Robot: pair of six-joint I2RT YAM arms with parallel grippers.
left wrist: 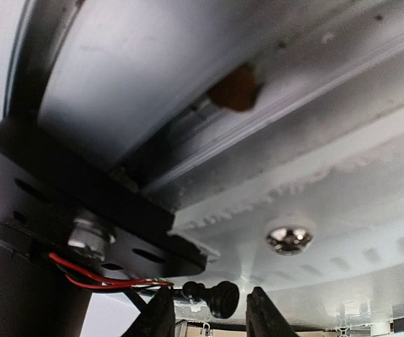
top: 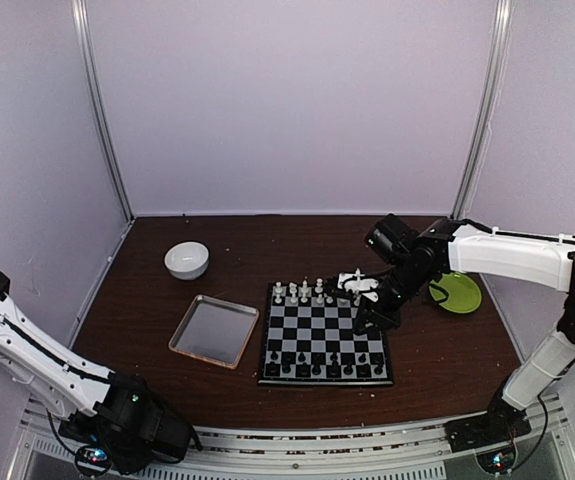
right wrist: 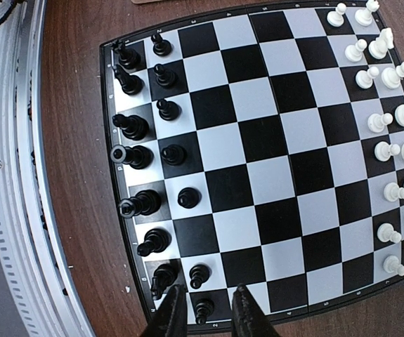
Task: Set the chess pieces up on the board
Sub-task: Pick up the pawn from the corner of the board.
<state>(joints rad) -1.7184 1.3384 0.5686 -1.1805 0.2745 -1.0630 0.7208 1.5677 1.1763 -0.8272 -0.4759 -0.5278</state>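
Observation:
The board (top: 265,380) lies mid-table, with white chess pieces (top: 302,292) along its far edge and black ones (top: 327,362) along its near edge. My right gripper (top: 369,320) hovers over the board's right side. In the right wrist view the gripper (right wrist: 207,291) is open above a standing black pawn (right wrist: 203,310), apart from it. One square (right wrist: 196,235) in the black pawn row is bare. My left gripper (left wrist: 210,295) is above the table's front rail. Its jaws are apart, and a black pawn (left wrist: 224,300) lies crosswise between them with a narrow gap on each side.
A silver tray (top: 214,330) sits left of the board, with a white bowl (top: 187,259) behind it. A green plate (top: 459,293) lies to the right, under the right arm. The metal rail (right wrist: 19,210) runs along the table's near edge.

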